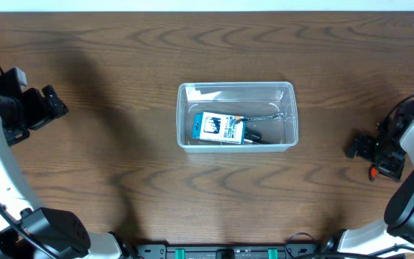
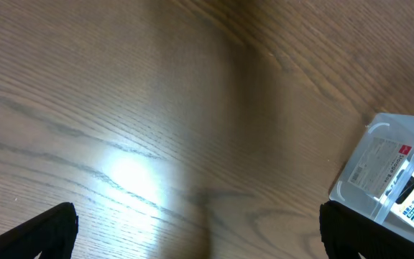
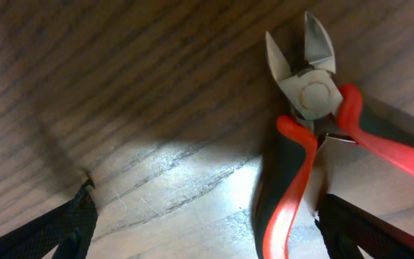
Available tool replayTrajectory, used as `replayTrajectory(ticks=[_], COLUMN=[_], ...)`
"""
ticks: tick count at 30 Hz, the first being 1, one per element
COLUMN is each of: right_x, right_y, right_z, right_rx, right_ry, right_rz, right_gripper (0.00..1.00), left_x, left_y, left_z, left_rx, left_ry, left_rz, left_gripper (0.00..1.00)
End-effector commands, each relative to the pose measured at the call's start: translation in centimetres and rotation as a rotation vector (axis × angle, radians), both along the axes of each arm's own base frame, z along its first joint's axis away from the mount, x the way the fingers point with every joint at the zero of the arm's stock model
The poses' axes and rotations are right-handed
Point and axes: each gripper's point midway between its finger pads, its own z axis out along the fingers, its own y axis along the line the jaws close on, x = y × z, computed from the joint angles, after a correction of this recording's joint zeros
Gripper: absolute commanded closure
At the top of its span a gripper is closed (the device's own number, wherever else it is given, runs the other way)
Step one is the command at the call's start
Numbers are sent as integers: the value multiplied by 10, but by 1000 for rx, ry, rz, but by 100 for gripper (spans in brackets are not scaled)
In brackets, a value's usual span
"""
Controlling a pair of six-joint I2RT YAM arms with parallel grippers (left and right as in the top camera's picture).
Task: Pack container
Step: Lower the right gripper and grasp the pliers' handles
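The right gripper (image 3: 207, 234) has its jaws spread wide and holds nothing. Its two dark fingers (image 3: 56, 230) show at the bottom corners of the wrist view, low over the wooden table (image 1: 121, 57). Between them, closer to the right-hand finger, lies one pair of cutters (image 3: 311, 93) with red and black handles, its short blades slightly parted and pointing away from the wrist. One red handle runs right up to that finger, but I cannot tell whether they touch. From overhead this gripper sits at the right edge of the table, well apart from the container (image 1: 236, 90). The left gripper (image 2: 200, 234) is also spread wide, with only bare wood between its jaws. It sits at the far left of the table, again well apart from the container, and one corner of the container shows at the right edge of its wrist view. There is one container, a clear shallow bin in the middle of the table between the two arms. Inside it lies one blue and white box (image 1: 220, 128), flat, toward the left. Just beside the box on the right is one dark-handled tool (image 1: 259, 126) with a metal part, too small to name.
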Motion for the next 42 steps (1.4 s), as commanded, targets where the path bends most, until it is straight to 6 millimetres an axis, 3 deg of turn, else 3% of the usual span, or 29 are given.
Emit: replayTrajectory(ticks=[1, 11, 17, 22, 42], right_x=[-3, 0, -3, -4, -7], right_y=[-2, -5, -9, -11, -15], right_z=[-7, -7, -7, -7, -7], right_rx=[8, -6, -27, -27, -53], right_ry=[15, 3, 15, 16, 26], right_rz=[-12, -6, -11, -16, -144], right_gripper=[1, 4, 14, 34, 55], left_x=[0, 0, 0, 0, 0], left_y=[0, 0, -1, 0, -1], left_z=[1, 1, 1, 1, 1], left_rx=[-4, -4, -4, -4, -4], left_ry=[-5, -5, -5, -5, -5], left_rz=[-12, -12, -12, -12, -12], left_gripper=[2, 2, 2, 2, 2])
